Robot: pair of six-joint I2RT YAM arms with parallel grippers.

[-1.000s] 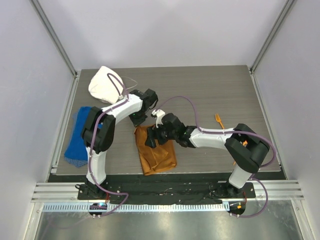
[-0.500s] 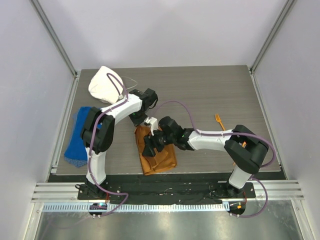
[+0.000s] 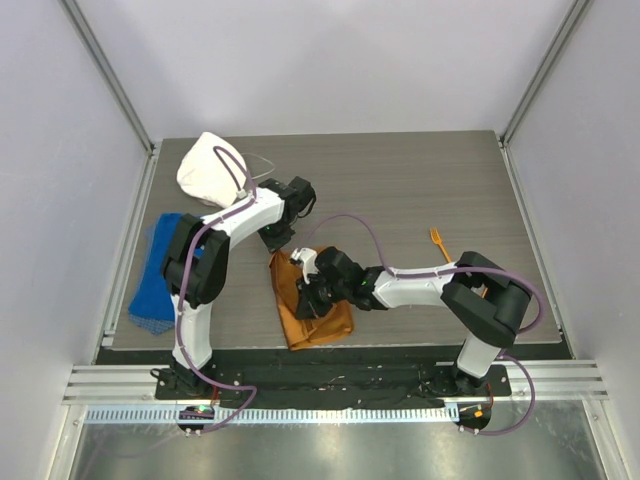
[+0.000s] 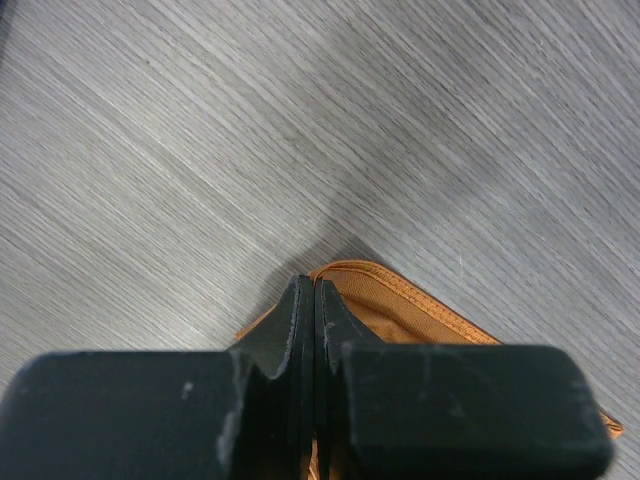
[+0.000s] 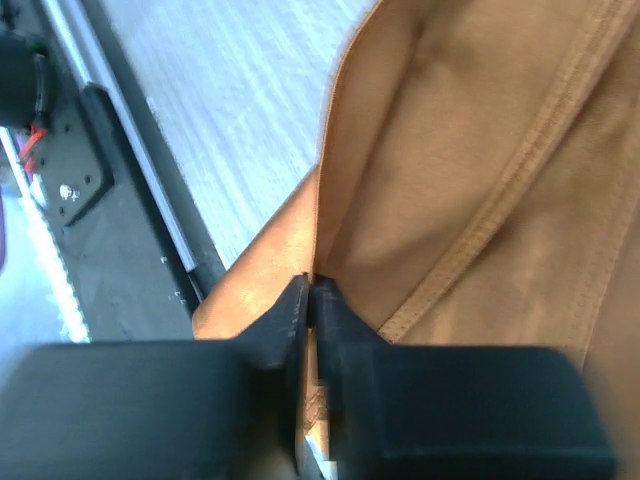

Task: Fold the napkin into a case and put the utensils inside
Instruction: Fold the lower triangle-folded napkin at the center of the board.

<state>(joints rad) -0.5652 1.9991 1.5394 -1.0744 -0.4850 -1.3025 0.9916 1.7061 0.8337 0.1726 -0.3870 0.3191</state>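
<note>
Closing from a wide stance a moment ago, the right fingers (image 5: 286,326) now pinch a raised edge of the napkin (image 3: 326,322) lying mid-counter (image 3: 420,180). The left fingers (image 4: 291,326) stay clenched at its far corner, so folding can likely begin.

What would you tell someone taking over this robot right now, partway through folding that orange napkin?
Left gripper: shut, tips at the far corner of the napkin; I cannot tell whether it pinches cloth.
Right gripper: shut on a raised edge of the napkin.
Napkin: partly folded and rumpled, near the front of the table; not yet a case.
Fork: lying on the table to the right. Spoon: not clearly visible.
Left to do: finish the folds, then slip both utensils inside.
</note>
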